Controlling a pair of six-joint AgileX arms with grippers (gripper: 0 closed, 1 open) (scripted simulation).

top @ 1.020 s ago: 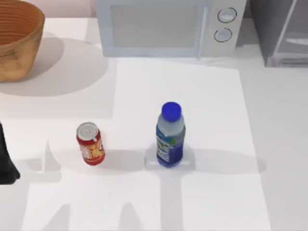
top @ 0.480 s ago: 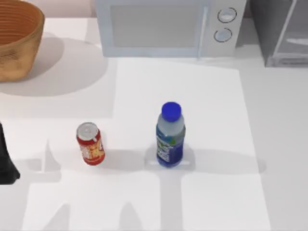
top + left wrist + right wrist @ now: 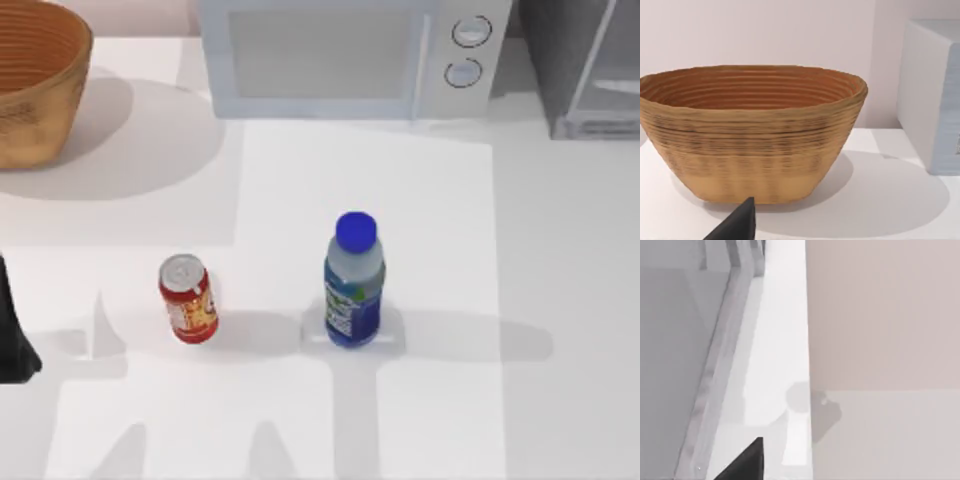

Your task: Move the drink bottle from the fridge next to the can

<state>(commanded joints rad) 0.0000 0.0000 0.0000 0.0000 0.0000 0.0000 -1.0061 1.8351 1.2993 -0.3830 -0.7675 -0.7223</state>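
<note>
The big white desk (image 3: 560, 300) holds everything. At its far edge, in the middle, stands a white boxy microwave (image 3: 350, 55) with two round knobs on its right side. In the far right corner is the dark grey boxy fridge (image 3: 585, 65) with a pale-framed see-through door, and part of it is cut off by the edge of the top view. In the far left corner sits a round woven basket (image 3: 35, 80) made of brown wicker; the left wrist view looks right at it (image 3: 752, 132), with the pale side of the microwave (image 3: 935, 95) next to it.

The clear plastic drink bottle (image 3: 353, 282) with a round blue cap and a blue-green label stands upright on the desk, out of the fridge, near the middle. The small red can (image 3: 187, 298) with a silver top stands upright to its left. The two are near each other but not touching, with bare desk between them.

The left arm (image 3: 14, 335) is a dark shape at the left edge of the top view, away from the can. A dark tip of the left claw (image 3: 737, 225) pokes into the left wrist view, and a dark tip of the right claw (image 3: 745, 462) pokes into the right wrist view, beside the fridge's pale door frame (image 3: 715, 380). I cannot tell if either claw is wide or narrow.
</note>
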